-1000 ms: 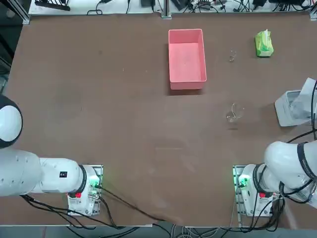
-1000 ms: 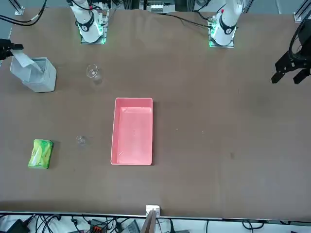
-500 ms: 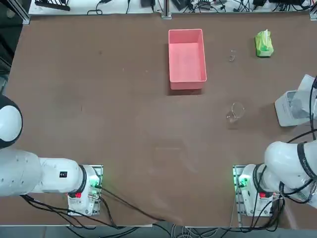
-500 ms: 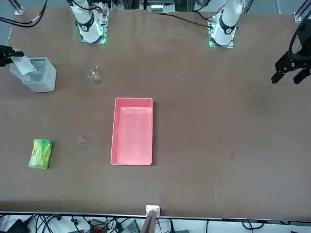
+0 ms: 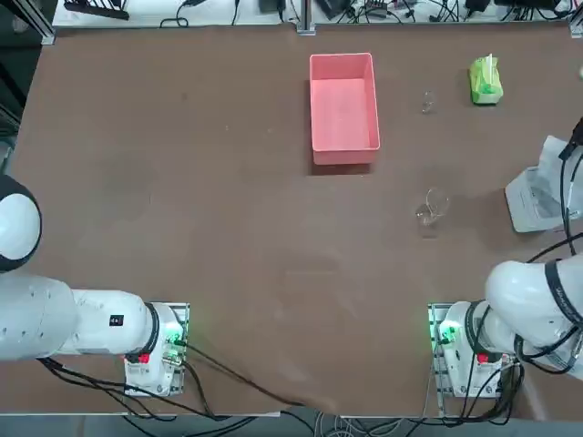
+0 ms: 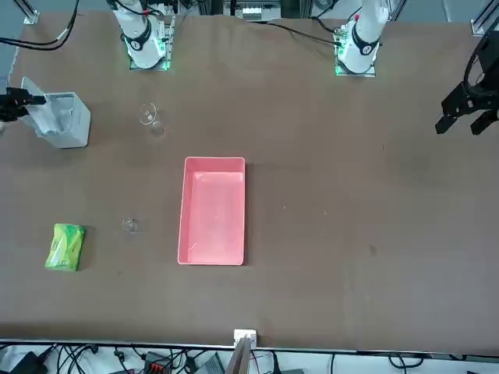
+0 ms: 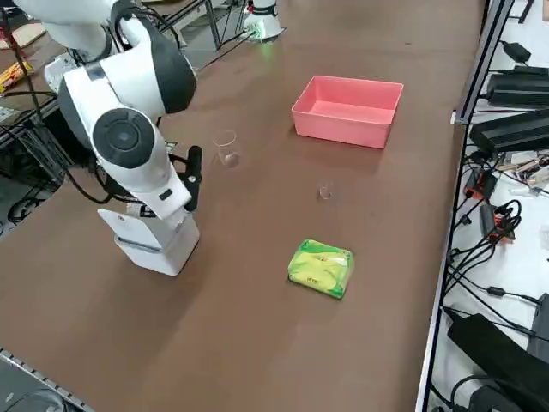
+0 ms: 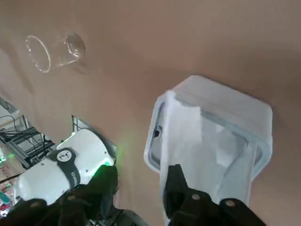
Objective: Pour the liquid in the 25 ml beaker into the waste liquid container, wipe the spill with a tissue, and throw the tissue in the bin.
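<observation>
The white tissue hangs over the rim of the white bin at the table's right edge, part inside, part standing up. My right gripper hovers beside the bin. Its jaws stand open with nothing between them, and one finger is right at the tissue's end. The tiny 25 ml beaker stands upright between the pink waste liquid container and a green tissue pack, far from the gripper.
A larger clear glass beaker stands between the bin and the table's middle, also seen close by. The green pack lies near the table's far right corner. Cables and boxes line the far edge.
The gripper has drifted a little toward the table's far side next to the bin. The tissue went with it, from draped across the bin to standing at its rim.
</observation>
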`<state>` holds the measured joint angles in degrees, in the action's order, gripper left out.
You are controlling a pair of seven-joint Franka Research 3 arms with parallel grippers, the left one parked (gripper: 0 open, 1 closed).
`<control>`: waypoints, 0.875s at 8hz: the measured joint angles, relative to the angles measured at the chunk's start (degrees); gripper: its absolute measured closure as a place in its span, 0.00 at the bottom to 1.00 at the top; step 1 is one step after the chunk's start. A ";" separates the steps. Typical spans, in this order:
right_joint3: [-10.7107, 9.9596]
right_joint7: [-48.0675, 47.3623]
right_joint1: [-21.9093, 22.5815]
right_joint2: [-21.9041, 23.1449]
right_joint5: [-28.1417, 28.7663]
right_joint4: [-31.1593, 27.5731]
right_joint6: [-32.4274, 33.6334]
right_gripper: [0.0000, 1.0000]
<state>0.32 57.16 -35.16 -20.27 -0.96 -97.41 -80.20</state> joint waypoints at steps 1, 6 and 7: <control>0.00 0.00 0.18 -0.54 0.00 0.00 -0.63 0.39; 0.00 0.00 0.44 -1.80 0.00 0.00 -2.90 0.37; 0.00 0.00 0.72 -2.02 0.00 0.00 -3.44 0.36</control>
<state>0.32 57.16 -34.44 -22.28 -0.96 -97.42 -83.64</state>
